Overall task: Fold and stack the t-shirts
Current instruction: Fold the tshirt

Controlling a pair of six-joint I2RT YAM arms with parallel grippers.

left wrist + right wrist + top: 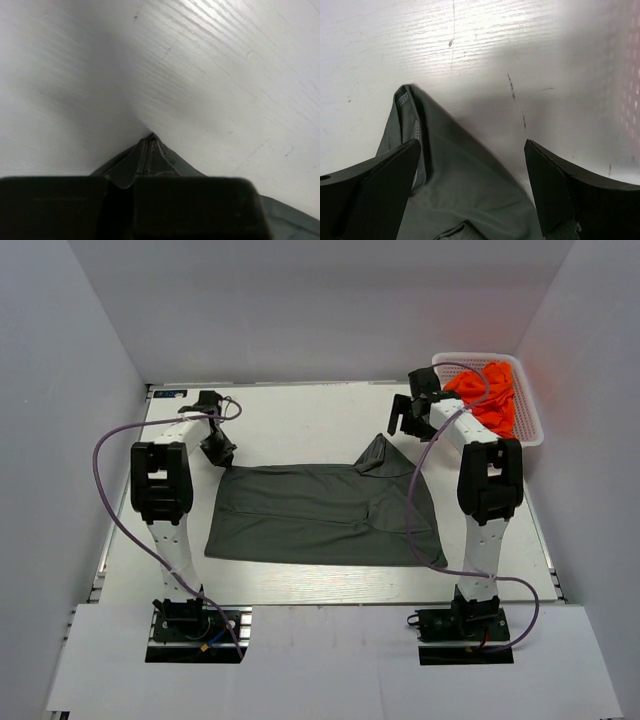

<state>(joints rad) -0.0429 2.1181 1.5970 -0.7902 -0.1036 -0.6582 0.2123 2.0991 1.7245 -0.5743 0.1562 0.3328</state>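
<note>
The dark grey t-shirt lies spread on the white table, partly folded, with a raised fold at its far right corner. My left gripper is shut on the shirt's far left corner; in the left wrist view the pinched grey cloth pokes out from between the closed fingers. My right gripper is open and empty, hovering just beyond the shirt's far right corner; the right wrist view shows the grey cloth below and between its spread fingers. The orange t-shirts are heaped in a basket at the far right.
A white mesh basket holds the orange shirts at the table's far right corner. White walls enclose the table on the left, right and back. Purple cables loop from both arms.
</note>
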